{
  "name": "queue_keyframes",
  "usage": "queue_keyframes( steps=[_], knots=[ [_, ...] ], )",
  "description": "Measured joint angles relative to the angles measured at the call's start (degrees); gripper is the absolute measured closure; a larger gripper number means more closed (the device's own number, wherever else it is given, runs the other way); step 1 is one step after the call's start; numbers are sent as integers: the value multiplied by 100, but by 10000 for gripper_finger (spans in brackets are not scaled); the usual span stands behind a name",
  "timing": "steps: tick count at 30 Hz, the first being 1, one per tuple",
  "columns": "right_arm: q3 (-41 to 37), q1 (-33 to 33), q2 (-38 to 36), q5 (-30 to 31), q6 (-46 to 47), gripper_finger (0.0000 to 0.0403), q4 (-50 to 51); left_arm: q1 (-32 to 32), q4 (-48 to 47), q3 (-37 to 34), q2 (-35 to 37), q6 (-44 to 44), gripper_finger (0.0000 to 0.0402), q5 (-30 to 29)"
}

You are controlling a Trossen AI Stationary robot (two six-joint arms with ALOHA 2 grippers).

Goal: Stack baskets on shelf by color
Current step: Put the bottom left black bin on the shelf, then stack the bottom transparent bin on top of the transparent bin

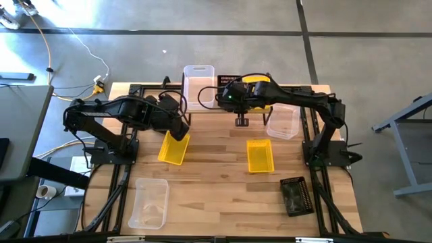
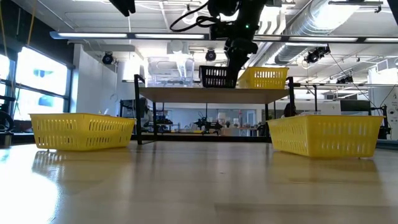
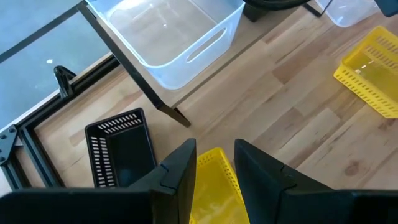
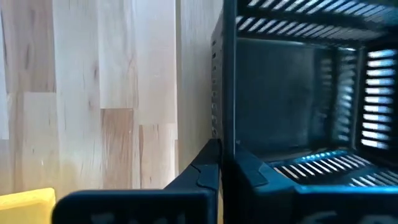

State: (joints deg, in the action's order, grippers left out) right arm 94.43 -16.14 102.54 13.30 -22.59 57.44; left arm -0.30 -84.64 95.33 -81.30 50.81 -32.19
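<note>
The shelf (image 2: 186,94) stands at the table's far edge and carries a clear basket (image 1: 198,82), a black mesh basket (image 2: 217,76) and a yellow basket (image 2: 264,77). My right gripper (image 4: 227,152) reaches over the shelf and is shut on the black basket (image 4: 298,81). My left gripper (image 3: 214,158) hangs open above a yellow basket (image 1: 173,147) that rests flat on the table; its fingers are high above the rim without touching. A second black basket (image 3: 121,152) lies on the table beside the shelf's leg. My right gripper pinches the black basket's side wall at its rim (image 4: 229,118), one finger (image 4: 205,168) outside and one (image 4: 267,174) inside, coming from above and pointing down. The basket stays upright at the shelf's top; whether its bottom rests on the plank, I cannot tell.
On the table lie another yellow basket (image 1: 260,155), a clear basket (image 1: 283,121) near the right arm's base, a clear basket (image 1: 150,201) at the near left and a black basket (image 1: 295,196) at the near right. Bare wood shows in the near middle.
</note>
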Motion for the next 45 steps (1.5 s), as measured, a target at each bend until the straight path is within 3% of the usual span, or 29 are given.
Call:
queue_keyframes(
  steps=[11,20,29,36,45],
  knots=[
    [29,12,-2,63,67,321,-108,-1,0,0,-1,-153,302,156],
    [721,91,-10,4,375,316,584,0,0,0,-2,-229,302,188],
    [1432,244,-10,-29,1100,316,1607,-69,-2,0,-2,-585,302,966],
    [1815,494,-10,-340,1213,316,1756,-842,-2,0,-2,-592,302,1762],
    [2283,648,-10,-372,1231,316,1782,-2321,16,2,-2,359,302,2513]
  ],
)
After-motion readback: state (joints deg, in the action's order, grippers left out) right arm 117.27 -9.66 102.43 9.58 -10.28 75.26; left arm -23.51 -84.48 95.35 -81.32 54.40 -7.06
